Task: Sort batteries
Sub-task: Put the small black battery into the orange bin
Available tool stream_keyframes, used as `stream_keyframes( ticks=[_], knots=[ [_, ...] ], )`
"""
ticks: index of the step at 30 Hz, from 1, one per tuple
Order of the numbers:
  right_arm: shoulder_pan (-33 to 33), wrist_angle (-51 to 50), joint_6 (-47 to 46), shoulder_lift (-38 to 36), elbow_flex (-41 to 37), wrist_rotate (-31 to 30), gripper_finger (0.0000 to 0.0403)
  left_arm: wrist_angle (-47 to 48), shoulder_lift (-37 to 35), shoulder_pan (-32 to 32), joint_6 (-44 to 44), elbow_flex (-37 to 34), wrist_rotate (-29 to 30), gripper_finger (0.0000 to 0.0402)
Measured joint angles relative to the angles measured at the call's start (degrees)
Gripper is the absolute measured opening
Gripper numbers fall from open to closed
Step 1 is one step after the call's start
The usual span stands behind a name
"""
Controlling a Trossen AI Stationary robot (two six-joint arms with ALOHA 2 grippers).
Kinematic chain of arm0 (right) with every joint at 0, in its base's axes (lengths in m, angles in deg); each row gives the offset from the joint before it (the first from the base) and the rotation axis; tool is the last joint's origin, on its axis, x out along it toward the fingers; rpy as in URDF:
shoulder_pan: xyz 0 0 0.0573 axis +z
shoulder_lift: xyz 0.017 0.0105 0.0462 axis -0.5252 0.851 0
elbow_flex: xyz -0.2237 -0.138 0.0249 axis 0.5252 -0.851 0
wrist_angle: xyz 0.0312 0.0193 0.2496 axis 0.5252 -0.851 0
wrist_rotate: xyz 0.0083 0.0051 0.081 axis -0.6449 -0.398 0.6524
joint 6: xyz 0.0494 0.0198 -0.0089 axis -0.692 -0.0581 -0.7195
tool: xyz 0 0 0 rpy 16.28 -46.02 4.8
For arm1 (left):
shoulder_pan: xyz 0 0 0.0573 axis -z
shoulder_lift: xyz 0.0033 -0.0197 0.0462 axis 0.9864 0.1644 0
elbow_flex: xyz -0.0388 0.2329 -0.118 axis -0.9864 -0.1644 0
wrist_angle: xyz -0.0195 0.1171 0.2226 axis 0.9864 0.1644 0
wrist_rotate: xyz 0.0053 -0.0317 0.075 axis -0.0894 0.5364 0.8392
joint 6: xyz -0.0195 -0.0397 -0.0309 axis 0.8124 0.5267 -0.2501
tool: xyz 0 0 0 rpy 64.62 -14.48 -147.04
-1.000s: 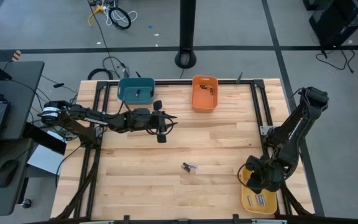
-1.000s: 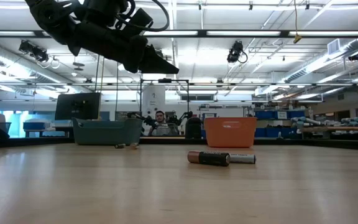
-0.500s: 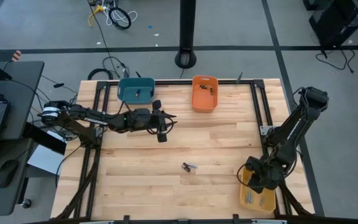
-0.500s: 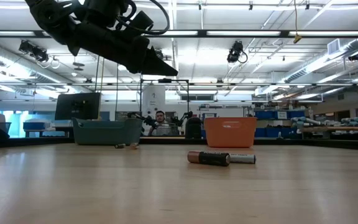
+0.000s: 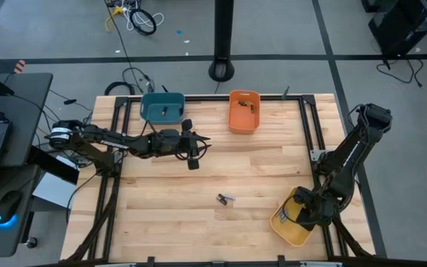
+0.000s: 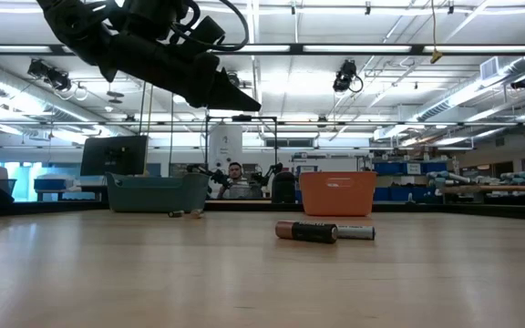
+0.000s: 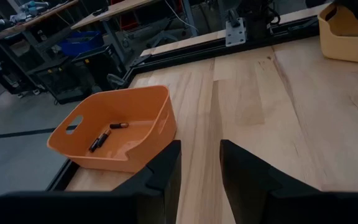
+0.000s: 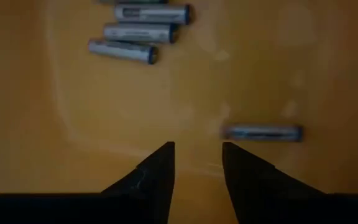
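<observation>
Overhead, the wooden table carries three bins: a teal bin and an orange bin side by side at the far edge, and a yellow bin at the near right corner, sitting skewed to the table's edge.

Both arms reach in from the sides. The left gripper hangs above the table, near the teal bin and well off the surface; its fingers stand a narrow way apart with nothing between them. The right gripper is down in the yellow bin; its fingers are likewise parted by a narrow gap and hold nothing, their tips just above the bin's floor.

As for the batteries, five silvery ones lie on the yellow bin's floor: four bunched together and one apart, near the right fingertips. Three dark ones lie inside the orange bin, and two dark pieces show in the teal bin. Two more, a dark one and a thinner silvery one, lie touching near the middle of the table.
</observation>
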Motion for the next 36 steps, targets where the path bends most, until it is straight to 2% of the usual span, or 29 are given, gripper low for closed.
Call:
stream_keyframes(
  ticks=[7, 12, 17, 24, 30, 36],
  knots=[
    [-0.81, -15.76, -0.06, -0.02, 3.48, -1.11, 0.0145, 0.04, 0.01, 0.00, 0.11, 0.00, 0.12, 0.0118],
    [-3.47, -20.66, 1.83, -0.02, 3.50, -4.28, 0.0136, 0.38, 0.00, 0.00, 0.11, 0.00, 0.13, 0.0118],
    [-8.32, -22.73, 8.66, -0.02, 3.52, -10.54, 0.0097, 0.92, 0.02, 0.00, 0.11, 0.00, 0.14, 0.0118],
    [-16.51, -21.80, 17.31, -0.02, 3.52, -16.64, 0.0011, 0.94, 0.02, 0.00, 0.17, 0.00, 0.51, 0.0118],
    [-20.97, -15.38, 27.58, -0.02, 3.52, -20.00, 0.0022, 0.98, 0.02, 0.00, 0.20, 0.00, 0.51, 0.0118],
    [-23.04, -3.45, 38.57, -0.02, 3.52, -18.63, 0.0007, 0.99, 0.02, 0.00, 0.40, 0.00, 0.51, 0.0118]
  ],
)
